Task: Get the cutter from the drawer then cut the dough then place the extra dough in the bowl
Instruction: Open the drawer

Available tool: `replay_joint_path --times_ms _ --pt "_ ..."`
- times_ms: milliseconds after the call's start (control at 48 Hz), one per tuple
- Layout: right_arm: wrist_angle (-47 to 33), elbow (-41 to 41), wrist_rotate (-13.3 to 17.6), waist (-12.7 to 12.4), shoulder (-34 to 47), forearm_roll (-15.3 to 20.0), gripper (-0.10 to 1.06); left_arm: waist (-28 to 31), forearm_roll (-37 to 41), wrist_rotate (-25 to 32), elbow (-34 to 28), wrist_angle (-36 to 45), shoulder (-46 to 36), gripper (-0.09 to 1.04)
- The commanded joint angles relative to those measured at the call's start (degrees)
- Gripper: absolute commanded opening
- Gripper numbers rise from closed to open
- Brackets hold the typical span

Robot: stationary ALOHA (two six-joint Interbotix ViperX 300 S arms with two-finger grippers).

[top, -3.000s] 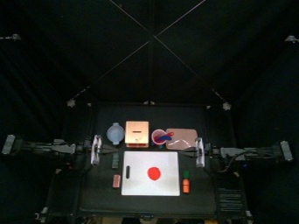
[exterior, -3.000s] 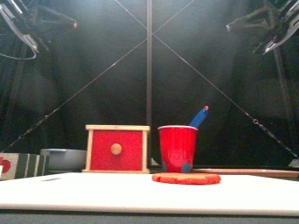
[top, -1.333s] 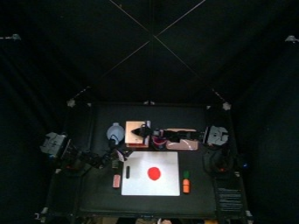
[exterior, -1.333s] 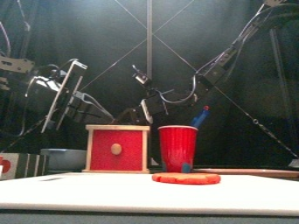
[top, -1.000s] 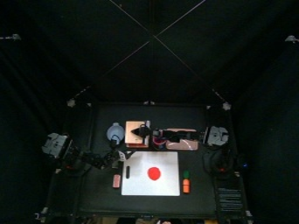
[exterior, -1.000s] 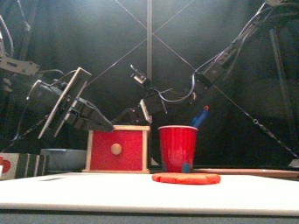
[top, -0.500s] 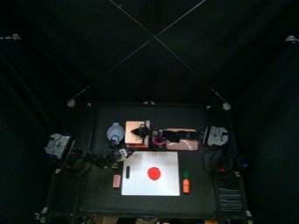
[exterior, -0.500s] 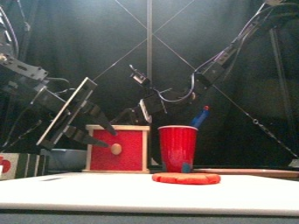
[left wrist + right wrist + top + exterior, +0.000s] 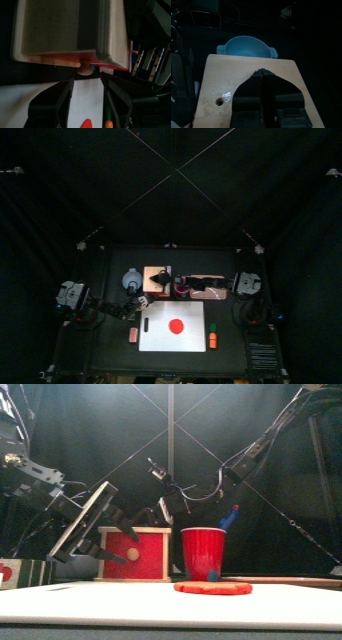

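Left gripper: jaws were spread, with the drawer knob just ahead of the gap between them and not pinched.
Right gripper: jaws were pressed together, tips at the top of the wooden box.
Drawer: its red front sat flush in the box, and the cutter could not be seen.
Dough: a red disc lay flat on the white board.
Bowl: stood just beside the box, on the left arm's side.
Red cup: stood on the box's other side, holding a blue knife.
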Motion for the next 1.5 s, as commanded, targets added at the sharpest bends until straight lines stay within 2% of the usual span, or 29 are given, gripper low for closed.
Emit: replay_joint_path --times_ms 21,542,875,1188,1500 --pt "0.26 -0.35 -0.09 0.26 -0.62 0.00 -0.02 1.14 0.09 0.00 -1.05 0.35 -0.18 0.89" --pt "0.26 -0.62 0.09 0.53 -0.09 0.18 -0.02 5.45 2.46 0.62 -2.46 0.70 1.67 0.86" --pt "0.79 -0.35 0.18 0.79 -0.09 0.35 -0.02 5.98 3.87 0.70 -2.64 0.79 2.11 0.67" --pt "1.14 -0.35 0.18 0.79 -0.18 0.35 -0.02 4.22 4.92 0.79 -1.05 1.85 1.14 0.62" --pt "1.14 -0.44 0.18 0.53 -0.09 0.44 -0.02 1.93 5.89 0.53 -1.67 5.36 0.97 0.51"
